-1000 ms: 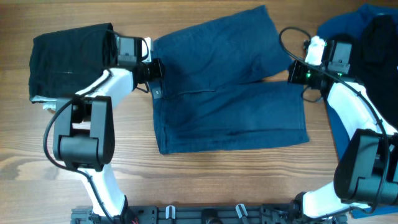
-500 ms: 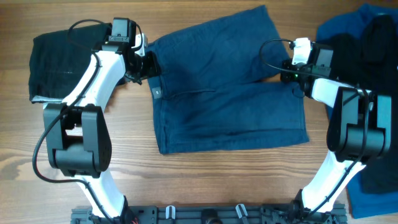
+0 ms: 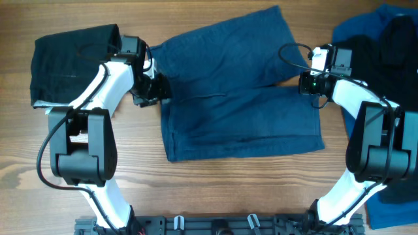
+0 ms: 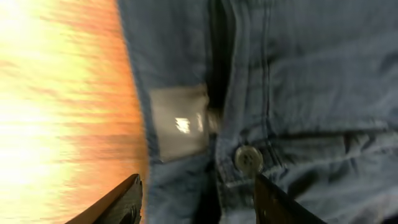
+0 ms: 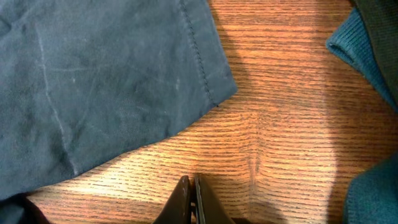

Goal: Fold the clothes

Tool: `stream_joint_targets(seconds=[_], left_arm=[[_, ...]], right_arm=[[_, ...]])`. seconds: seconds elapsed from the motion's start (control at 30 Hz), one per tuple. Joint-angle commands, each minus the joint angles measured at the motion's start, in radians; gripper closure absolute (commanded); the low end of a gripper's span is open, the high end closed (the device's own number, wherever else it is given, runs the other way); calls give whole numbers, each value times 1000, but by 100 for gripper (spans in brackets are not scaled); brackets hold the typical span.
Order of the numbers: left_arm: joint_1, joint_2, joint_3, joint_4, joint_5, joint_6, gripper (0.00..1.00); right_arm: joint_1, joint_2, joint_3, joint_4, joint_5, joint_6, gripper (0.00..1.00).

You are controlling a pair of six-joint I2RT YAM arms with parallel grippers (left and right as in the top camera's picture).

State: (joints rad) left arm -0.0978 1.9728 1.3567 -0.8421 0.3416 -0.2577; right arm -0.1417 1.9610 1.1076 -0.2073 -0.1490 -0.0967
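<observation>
The dark navy shorts point(image 3: 235, 98) lie flat mid-table, waistband to the left, both legs pointing right. My left gripper point(image 3: 158, 89) is open at the waistband edge. In the left wrist view its fingers point(image 4: 202, 202) straddle the waistband, with the pale label point(image 4: 179, 122) and button point(image 4: 248, 160) just ahead of them. My right gripper point(image 3: 304, 82) is at the leg ends. In the right wrist view it is shut and empty point(image 5: 193, 198) over bare wood, just short of the upper leg's hem corner point(image 5: 214, 93).
A folded black garment point(image 3: 75, 60) lies at the far left with pale grey-white cloth point(image 3: 44, 105) under its front edge. A brighter blue garment point(image 3: 362, 29) and black clothes point(image 3: 400, 46) are piled at the right edge, also showing in the right wrist view point(image 5: 357, 34).
My left gripper has moved toward the table's front along the waistband, from its upper corner to near the fly. My right gripper has shifted slightly by the leg hems. The shorts have not moved.
</observation>
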Motion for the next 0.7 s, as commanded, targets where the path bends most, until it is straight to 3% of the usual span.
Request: stream_joint_targets(seconds=[0.0, 0.57, 0.63, 0.67], left_arm=[[4, 8, -30, 20, 97, -14, 43], [-60, 79, -31, 71, 114, -209, 44], [-59, 82, -31, 92, 107, -222, 53], [-59, 81, -31, 111, 107, -222, 79]], right_arm=[[3, -11, -20, -14, 26, 21, 96], [3, -11, -20, -24, 26, 21, 94], [3, -11, -20, -26, 26, 21, 94], [3, -11, -20, -26, 26, 21, 94]])
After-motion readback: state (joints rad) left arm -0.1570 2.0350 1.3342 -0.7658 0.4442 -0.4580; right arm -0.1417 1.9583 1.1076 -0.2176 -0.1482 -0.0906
